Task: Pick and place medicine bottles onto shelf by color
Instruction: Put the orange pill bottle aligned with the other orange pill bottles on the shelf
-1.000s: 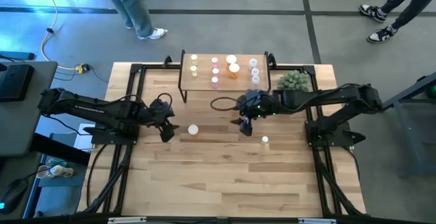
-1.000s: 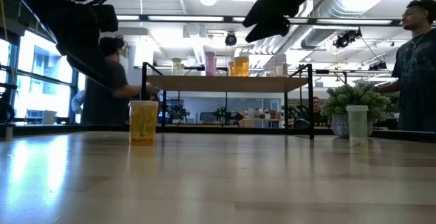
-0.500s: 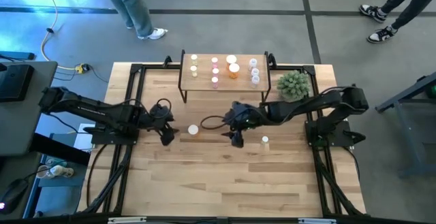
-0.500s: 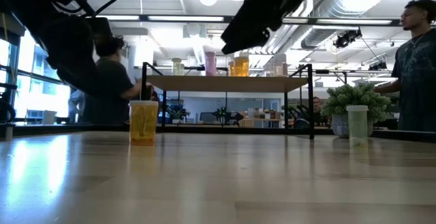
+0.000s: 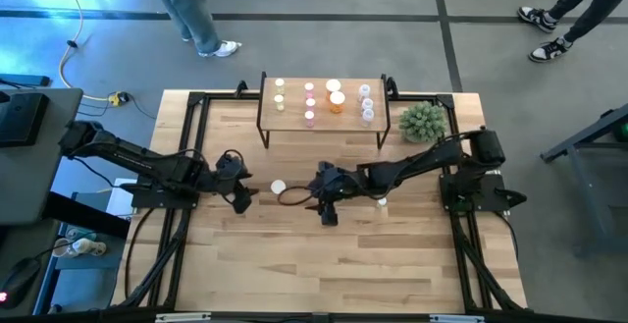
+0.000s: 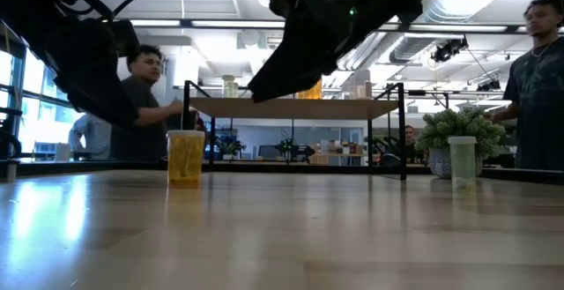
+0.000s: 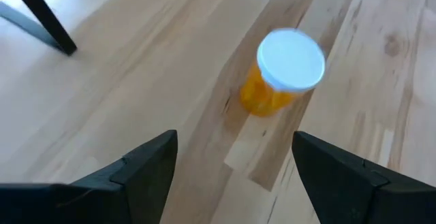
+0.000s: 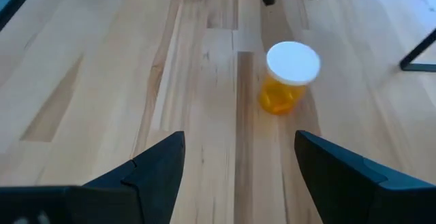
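The yellow bottle [image 5: 278, 187] stands upright on the table [image 5: 324, 254] between my spread, empty left gripper [image 5: 242, 195] and right gripper [image 5: 325, 208]. It looks light, rigid and slick, so I'd pinch its body below the white cap. The shelf [image 5: 348, 117] holds bottles grouped by color; a pale bottle [image 5: 382, 202] waits nearby.

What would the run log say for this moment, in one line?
left gripper: open, beside yellow bottle | right gripper: open, opposite side | shelf: bottles in colour groups
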Available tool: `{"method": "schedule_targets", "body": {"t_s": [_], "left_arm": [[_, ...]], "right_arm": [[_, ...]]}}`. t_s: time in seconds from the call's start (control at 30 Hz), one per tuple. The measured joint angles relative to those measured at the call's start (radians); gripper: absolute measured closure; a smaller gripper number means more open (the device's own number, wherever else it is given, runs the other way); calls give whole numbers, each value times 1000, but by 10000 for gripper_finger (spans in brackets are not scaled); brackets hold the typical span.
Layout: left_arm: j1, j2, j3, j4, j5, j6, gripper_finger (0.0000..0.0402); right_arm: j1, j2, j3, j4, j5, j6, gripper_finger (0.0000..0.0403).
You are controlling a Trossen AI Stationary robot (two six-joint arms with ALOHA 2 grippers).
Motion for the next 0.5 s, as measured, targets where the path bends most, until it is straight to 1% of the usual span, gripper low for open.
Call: {"method": "schedule_targets", "body": {"t_s": [0.07,0.3,0.5], "left_arm": [[-7,0,0,16,-19,2,122],[-7,0,0,20,-20,1,122],[-7,0,0,29,-19,1,122]], "right_arm": [[1,23,0,45,0,-16,135],[2,103,0,183,-1,-25,135],[2,151,0,247,-3,-50,135]]}}
